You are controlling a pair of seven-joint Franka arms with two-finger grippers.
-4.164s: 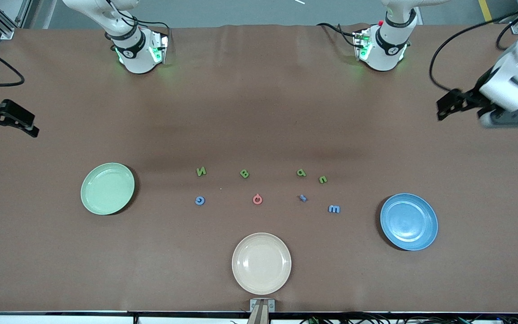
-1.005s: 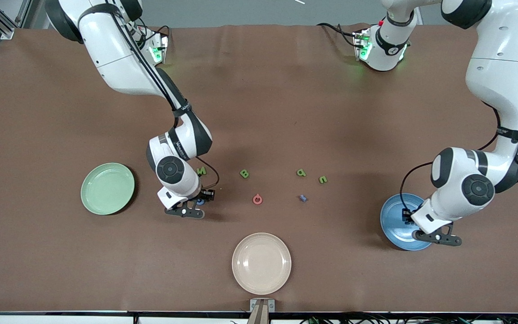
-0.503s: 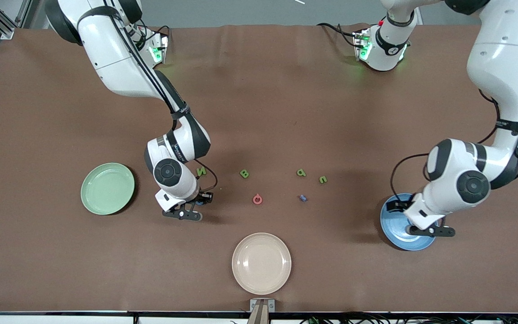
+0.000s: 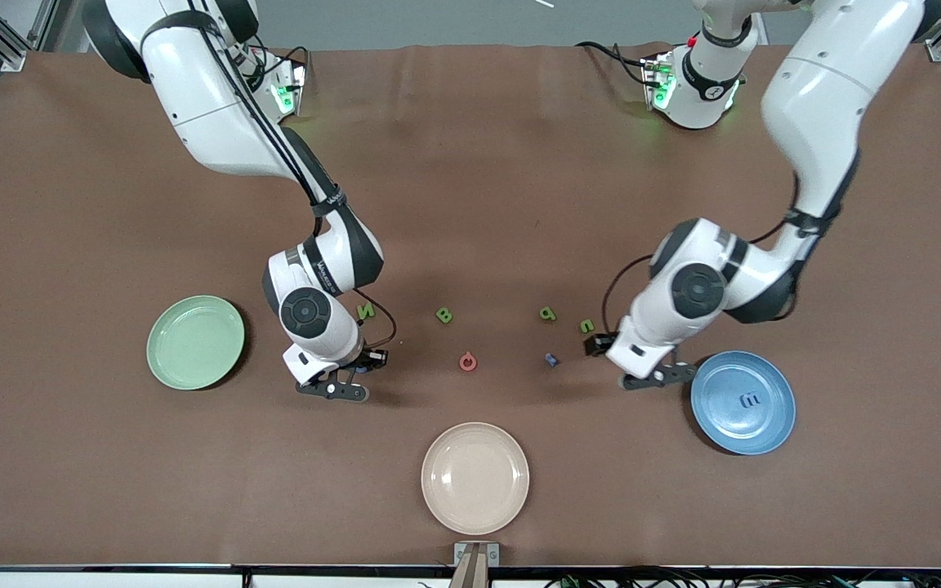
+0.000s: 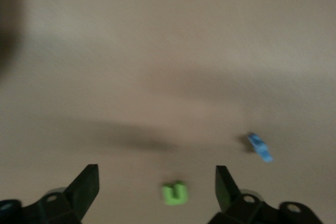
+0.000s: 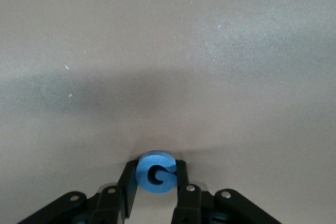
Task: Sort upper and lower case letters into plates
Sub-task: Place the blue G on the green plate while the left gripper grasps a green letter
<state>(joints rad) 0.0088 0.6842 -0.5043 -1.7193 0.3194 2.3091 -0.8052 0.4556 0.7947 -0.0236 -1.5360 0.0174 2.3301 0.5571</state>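
Note:
My right gripper (image 4: 366, 360) is shut on the blue G (image 6: 156, 172), low at the table beside the mint green plate (image 4: 195, 342). My left gripper (image 4: 599, 345) is open over the green u (image 4: 586, 326). In the left wrist view the u (image 5: 174, 193) lies between my spread fingers (image 5: 86, 182), with a small blue letter (image 5: 260, 147) to one side. A blue m (image 4: 751, 400) lies in the blue plate (image 4: 724, 425). On the table lie a green N (image 4: 366, 310), a green B (image 4: 443, 314), another green letter (image 4: 547, 313), the green u, the pink-red letter (image 4: 467, 361) and the small blue letter (image 4: 550, 358).
A cream-beige plate (image 4: 474, 478) sits near the table's front edge, nearer to the camera than the letters. Both arms' bases stand along the table's back edge.
My left gripper has left the blue plate, where the blue m now lies, and moved over the green u. My right gripper has come down and shut on the blue G.

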